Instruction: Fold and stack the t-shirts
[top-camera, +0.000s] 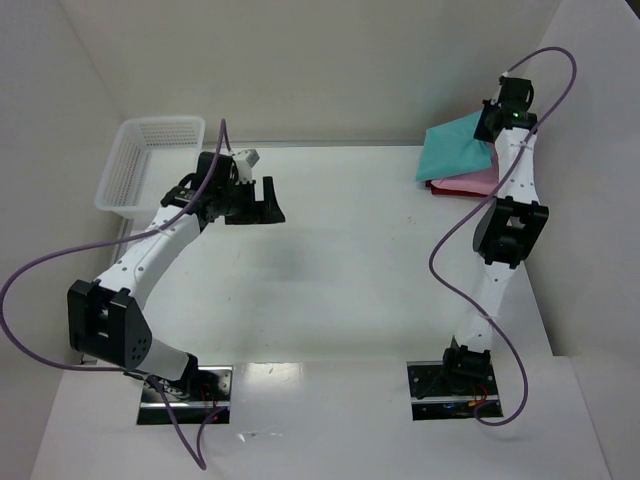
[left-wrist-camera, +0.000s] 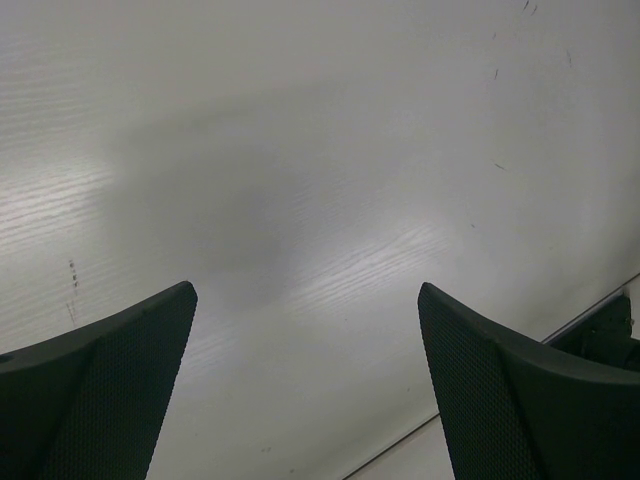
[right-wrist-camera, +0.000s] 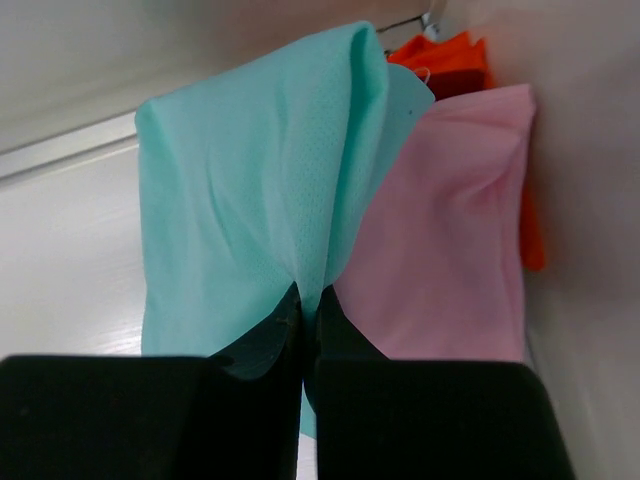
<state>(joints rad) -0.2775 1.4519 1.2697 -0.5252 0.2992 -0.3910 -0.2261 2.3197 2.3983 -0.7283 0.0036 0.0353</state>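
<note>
Boxing in the white table (top-camera: 350, 250), pale walls (top-camera: 330, 60) meet beside the t-shirts (top-camera: 452, 150).

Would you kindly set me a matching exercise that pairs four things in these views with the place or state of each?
1. teal t-shirt
2. pink t-shirt
3. left claw
4. white basket

A. open, holding nothing
B. standing far left
C. pinched in the right claw
D. partly under the teal one

Pairs: 1-C, 2-D, 3-A, 4-B.
</note>
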